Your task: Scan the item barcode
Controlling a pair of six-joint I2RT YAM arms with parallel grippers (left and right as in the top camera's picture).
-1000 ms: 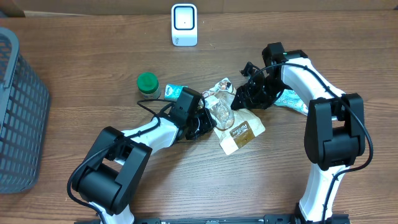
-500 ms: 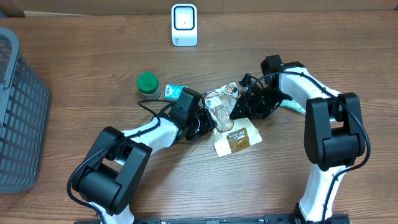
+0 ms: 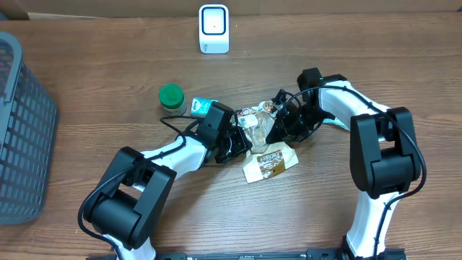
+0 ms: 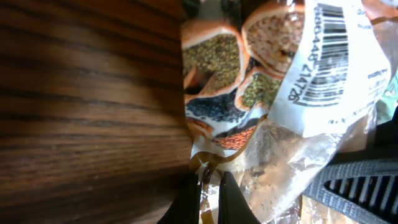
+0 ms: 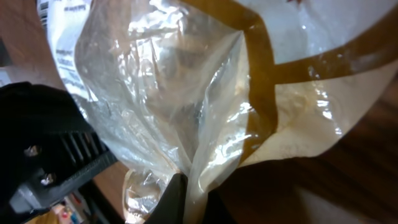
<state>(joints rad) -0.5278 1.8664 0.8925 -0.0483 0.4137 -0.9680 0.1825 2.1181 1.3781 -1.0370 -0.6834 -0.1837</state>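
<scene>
Grain pouch clamped at opposite edges by left gripper and right gripper; barcode not yet presented to scanner.

One counter, of wood. Two arms: the left arm and the right arm. One tool on each, so two tools: the left tool and the right tool. One snack bag, part clear and part printed, bearing one barcode on its white label. One green-lidded jar. One teal packet in plain sight, just beside that jar. One white scanner at the far edge. One grey basket at the left edge, only partly in the overhead view
</scene>
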